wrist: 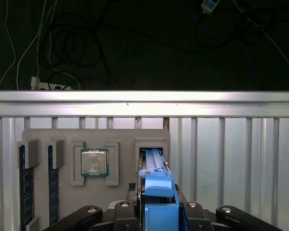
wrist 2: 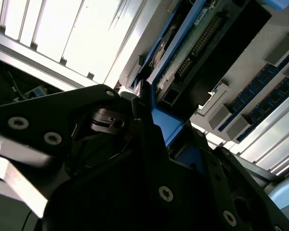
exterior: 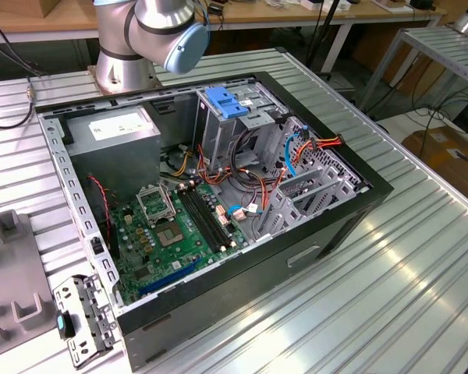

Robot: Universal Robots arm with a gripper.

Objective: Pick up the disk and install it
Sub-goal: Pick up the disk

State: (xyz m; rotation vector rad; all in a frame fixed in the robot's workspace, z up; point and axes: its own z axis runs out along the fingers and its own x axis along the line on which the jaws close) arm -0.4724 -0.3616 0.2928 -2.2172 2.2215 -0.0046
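Observation:
In both wrist views the disk (wrist: 156,185) (wrist 2: 197,45) sits edge-on between my gripper's black fingers (wrist: 121,208). It has a bright blue carrier frame, a dark body and a green circuit board on one face. My gripper (wrist: 157,204) (wrist 2: 166,132) is shut on the disk's blue frame. In the first wrist view the disk's far end lies over the rectangular slot (wrist: 151,144) of a grey fixture tray (wrist: 125,137); I cannot tell whether it still touches the slot.
The tray also holds a processor chip (wrist: 94,162) and two upright memory sticks (wrist: 22,187). In the exterior view the open computer case (exterior: 359,204) lies on the ribbed metal table, with a grey drive cage and its blue clip (exterior: 228,103) inside. The arm's base (exterior: 125,62) stands behind the case.

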